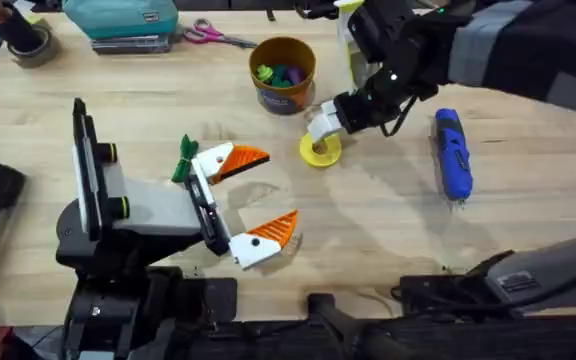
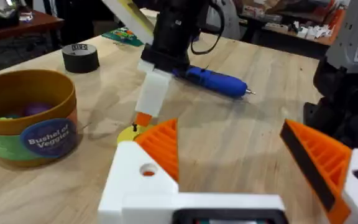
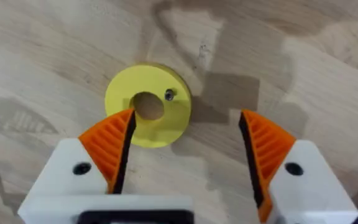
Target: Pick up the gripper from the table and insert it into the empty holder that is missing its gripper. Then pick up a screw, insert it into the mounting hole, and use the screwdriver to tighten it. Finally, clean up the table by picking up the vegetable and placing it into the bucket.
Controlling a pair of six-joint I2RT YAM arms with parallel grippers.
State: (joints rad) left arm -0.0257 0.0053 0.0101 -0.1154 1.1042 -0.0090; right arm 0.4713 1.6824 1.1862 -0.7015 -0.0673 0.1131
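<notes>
Looking down at the counter (image 1: 368, 230), there's a fair bit of clutter along the top edge of the overhead frame: a tape roll (image 1: 30, 42) upper left, a teal case (image 1: 123, 20) next to it, and scissors (image 1: 213, 36) a bit right of that. The bucket (image 1: 283, 75) sits top center with coloured toys inside. The blue screwdriver (image 1: 453, 153) lies on the right side, well apart from everything else.

Just below and right of the bucket is a yellow disc (image 1: 320, 150). In the right wrist view there's a tiny dark screw (image 3: 169, 94) sitting on the disc, right beside its center hole.

The right pincer (image 1: 323, 125) hangs right over that disc. Its fingers are spread wide, with one orange pad (image 3: 110, 146) over the disc's edge and the other off to the side over bare wood. It's holding nothing.

The left pincer (image 1: 240, 205) sits center-left in the overhead frame, also gaping wide and empty, both of its white fingers carrying orange wedges. The vegetable (image 1: 185, 160) lies just beside its upper finger, on the left; can't tell if they're actually touching. Nothing stands between the right pincer and the disc.
</notes>
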